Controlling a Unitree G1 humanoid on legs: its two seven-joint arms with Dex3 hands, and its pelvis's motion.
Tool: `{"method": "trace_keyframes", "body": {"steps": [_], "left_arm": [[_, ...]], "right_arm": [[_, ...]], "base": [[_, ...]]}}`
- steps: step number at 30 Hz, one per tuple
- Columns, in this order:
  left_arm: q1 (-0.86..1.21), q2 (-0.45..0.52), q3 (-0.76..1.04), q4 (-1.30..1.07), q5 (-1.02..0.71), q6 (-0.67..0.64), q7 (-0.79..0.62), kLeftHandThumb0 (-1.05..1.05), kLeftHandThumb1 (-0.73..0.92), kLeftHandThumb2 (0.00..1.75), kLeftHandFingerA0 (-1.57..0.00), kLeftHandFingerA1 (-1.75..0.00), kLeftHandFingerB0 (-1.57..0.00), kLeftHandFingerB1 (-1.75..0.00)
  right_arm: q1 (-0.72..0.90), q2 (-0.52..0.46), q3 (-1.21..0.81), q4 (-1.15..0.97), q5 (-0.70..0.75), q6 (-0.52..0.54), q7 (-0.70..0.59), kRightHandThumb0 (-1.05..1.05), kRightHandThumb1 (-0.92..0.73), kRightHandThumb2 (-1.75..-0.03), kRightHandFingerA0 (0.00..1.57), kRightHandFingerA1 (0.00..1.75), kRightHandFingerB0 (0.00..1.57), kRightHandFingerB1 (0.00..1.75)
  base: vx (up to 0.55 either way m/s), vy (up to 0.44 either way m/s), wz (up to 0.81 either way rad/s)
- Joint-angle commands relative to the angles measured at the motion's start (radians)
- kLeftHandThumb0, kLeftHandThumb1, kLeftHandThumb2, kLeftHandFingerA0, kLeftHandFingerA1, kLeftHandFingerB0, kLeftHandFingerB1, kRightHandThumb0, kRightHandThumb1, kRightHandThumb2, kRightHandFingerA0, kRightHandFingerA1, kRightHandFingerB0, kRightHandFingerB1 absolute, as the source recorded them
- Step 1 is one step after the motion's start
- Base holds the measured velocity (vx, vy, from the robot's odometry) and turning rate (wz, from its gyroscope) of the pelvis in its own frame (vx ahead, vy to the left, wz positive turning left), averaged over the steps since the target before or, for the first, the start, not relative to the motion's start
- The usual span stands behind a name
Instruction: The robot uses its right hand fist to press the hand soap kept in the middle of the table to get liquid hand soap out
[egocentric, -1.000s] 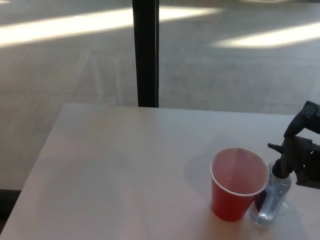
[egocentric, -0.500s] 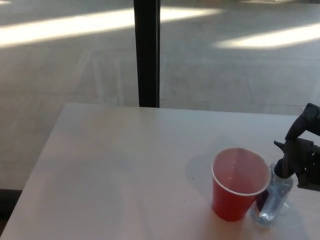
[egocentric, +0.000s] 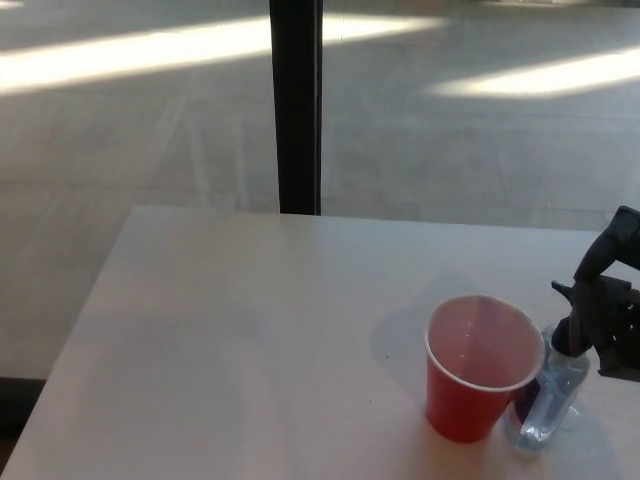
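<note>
Pale, smooth-topped rectangular table filling the lower frame, bare across its left and middle. Beyond its far edge at 12 o'clock, a black upright post against a grey tiled floor streaked with sunlight.

Toward 4 o'clock on the table, 1 red plastic cup with a white rim, upright, its inside showing only a pinkish wall and bottom; whether any liquid lies in it cannot be told. Just beside the cup at its 3 o'clock, touching or nearly so, 1 clear plastic hand soap bottle with a dark pump head, standing near the frame's right edge, holding a clear, faintly bluish liquid.

At the frame's right edge, the black right hand on top of the pump, cut off by the border; open or closed cannot be told.
</note>
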Motion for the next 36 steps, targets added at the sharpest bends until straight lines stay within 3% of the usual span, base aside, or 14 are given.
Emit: {"method": "trace_keyframes", "body": {"steps": [1,4,5,11,14,21,22,29,30,31,32,33,34,36], "left_arm": [[0.001,0.032,-0.004,0.014,0.011,-0.015,0.01,-0.26,0.49,0.99,-0.74,-0.87,-0.5,-0.75],[0.006,0.03,-0.001,0.005,0.006,-0.008,0.012,-0.26,0.49,1.0,-0.77,-0.91,-0.54,-0.79],[0.005,0.03,-0.001,0.008,0.006,-0.007,0.015,-0.26,0.52,0.94,-0.75,-0.91,-0.51,-0.78],[0.009,0.028,0.002,0.018,0.003,-0.01,0.012,-0.26,0.49,0.99,-0.71,-0.86,-0.5,-0.75],[0.013,0.026,0.009,0.016,-0.005,0.0,0.013,-0.27,0.53,0.93,-0.68,-0.86,-0.49,-0.76],[0.031,0.022,0.018,0.011,-0.012,-0.007,0.018,-0.26,0.53,0.94,-0.71,-0.91,-0.42,-0.75],[0.036,0.024,0.011,0.006,-0.005,-0.005,0.017,-0.28,0.53,0.93,-0.71,-0.88,-0.46,-0.75],[0.041,0.024,0.004,0.006,0.002,0.004,0.022,-0.26,0.54,0.92,-0.7,-0.88,-0.47,-0.74],[0.049,0.026,0.002,-0.002,0.005,-0.004,0.019,-0.27,0.53,0.93,-0.71,-0.88,-0.49,-0.76],[0.049,0.027,0.004,-0.001,0.002,-0.003,0.015,-0.26,0.54,0.93,-0.7,-0.88,-0.48,-0.75],[0.049,0.027,0.01,0.004,-0.004,-0.01,0.01,-0.27,0.53,0.94,-0.67,-0.87,-0.46,-0.75],[0.049,0.026,0.009,0.002,-0.004,-0.012,0.01,-0.28,0.52,0.95,-0.7,-0.89,-0.48,-0.77],[0.048,0.026,0.008,0.003,-0.003,-0.012,0.011,-0.28,0.53,0.94,-0.71,-0.88,-0.48,-0.75],[0.045,0.026,0.008,0.001,-0.002,-0.006,0.016,-0.28,0.53,0.94,-0.7,-0.87,-0.48,-0.75]], "right_arm": [[0.066,-0.023,0.01,0.083,-0.046,0.168,-0.017,-0.14,-0.55,-1.29,0.98,1.75,0.72,1.64],[0.014,-0.032,-0.028,0.072,-0.009,0.174,-0.016,-0.14,-0.55,-1.27,0.98,1.75,0.73,1.64],[-0.01,-0.034,-0.048,0.061,0.012,0.188,-0.028,-0.28,-0.64,-0.89,0.98,1.75,0.77,1.57],[-0.138,-0.059,-0.158,-0.021,0.12,0.293,-0.099,-0.21,-0.51,-1.31,1.02,1.75,0.77,1.59],[-0.206,-0.087,-0.213,-0.031,0.172,0.313,-0.084,-0.18,-0.51,-1.32,1.0,1.75,0.74,1.61],[-0.357,-0.208,-0.36,-0.057,0.231,0.415,-0.142,-0.17,-0.63,-1.2,0.93,1.75,0.66,1.64],[-0.387,-0.24,-0.407,-0.045,0.265,0.44,-0.16,-0.2,-0.62,-1.13,0.92,1.75,0.73,1.51],[-0.498,-0.358,-0.555,0.003,0.289,0.482,-0.198,-0.35,-0.54,-1.02,1.04,1.75,0.86,1.54],[-0.54,-0.368,-0.629,0.057,0.357,0.513,-0.243,-0.33,-0.68,-0.88,1.01,1.75,0.85,1.51],[-0.541,-0.401,-0.666,0.093,0.284,0.467,-0.256,-0.15,-0.58,-1.22,1.0,1.75,0.8,1.45],[-0.539,-0.422,-0.68,0.107,0.243,0.464,-0.271,-0.21,-0.67,-1.02,1.02,1.75,0.85,1.43],[-0.53,-0.446,-0.702,0.128,0.214,0.459,-0.269,-0.19,-0.74,-1.0,1.0,1.75,0.82,1.45],[-0.517,-0.459,-0.719,0.143,0.193,0.443,-0.261,-0.12,-0.67,-1.18,0.99,1.75,0.7,1.6],[-0.481,-0.482,-0.767,0.186,0.154,0.41,-0.257,-0.15,-0.74,-1.04,1.01,1.75,0.7,1.58]], "base": [[0.0,0.0,0.0],[0.0,0.0,0.0],[0.0,0.0,0.0],[0.0,0.0,0.0],[0.0,0.0,0.0],[0.0,0.0,0.0],[0.0,0.0,0.0],[0.0,0.0,0.0],[0.0,0.0,0.0],[0.0,0.0,0.0],[0.0,0.0,0.0],[0.0,0.0,0.0],[0.0,0.0,0.0],[0.0,0.0,0.0]]}}
